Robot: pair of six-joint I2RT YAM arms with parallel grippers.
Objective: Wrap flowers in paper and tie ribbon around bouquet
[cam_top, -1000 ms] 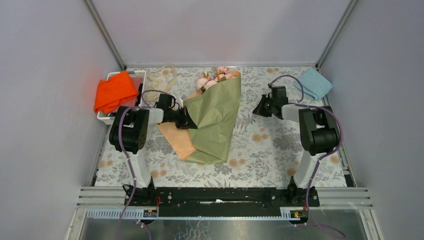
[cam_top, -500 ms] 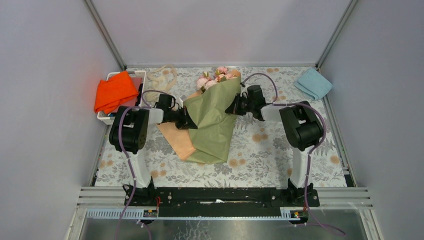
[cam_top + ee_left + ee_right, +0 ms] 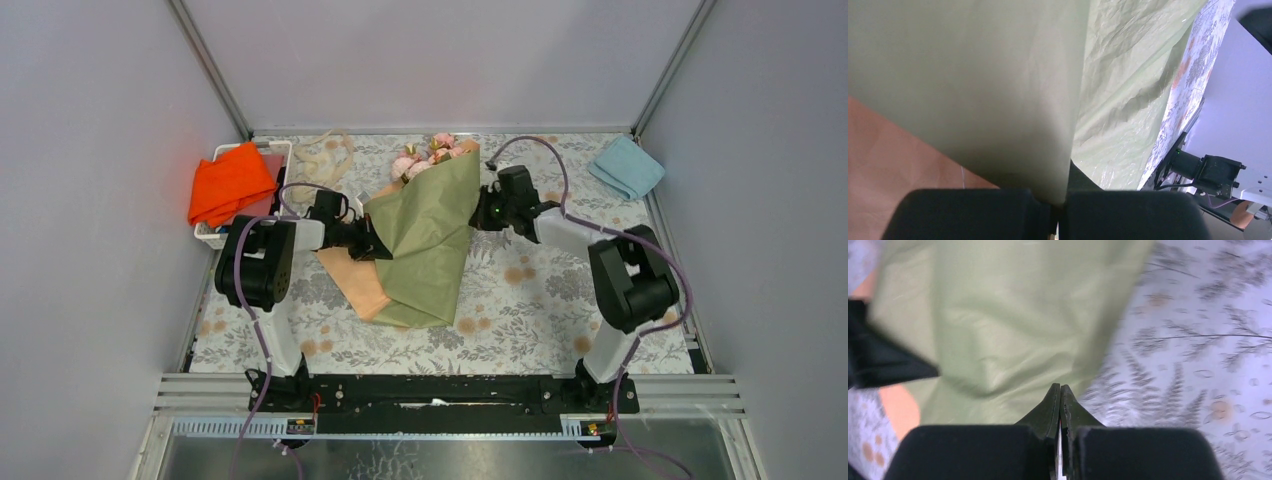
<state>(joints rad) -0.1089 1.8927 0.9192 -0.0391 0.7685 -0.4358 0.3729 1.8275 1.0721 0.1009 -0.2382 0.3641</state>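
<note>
Paper (image 3: 430, 240) edge is pinched in the left fingers (image 3: 973, 215); right fingers (image 3: 1052, 407) are closed empty just beside it

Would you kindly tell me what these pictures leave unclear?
- Stems: top view, wrapped inside the paper.
- Basket contents: top view, under the orange cloth.
- Whether the right tool touches the paper: right wrist view blurred, top view too small.
- Flowers: left wrist view, paper fills it.

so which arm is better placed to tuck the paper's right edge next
Right, probably: the right pincer, shut and empty, sits at the right edge of the paper; the left pincer is clamped on its left side.
</note>
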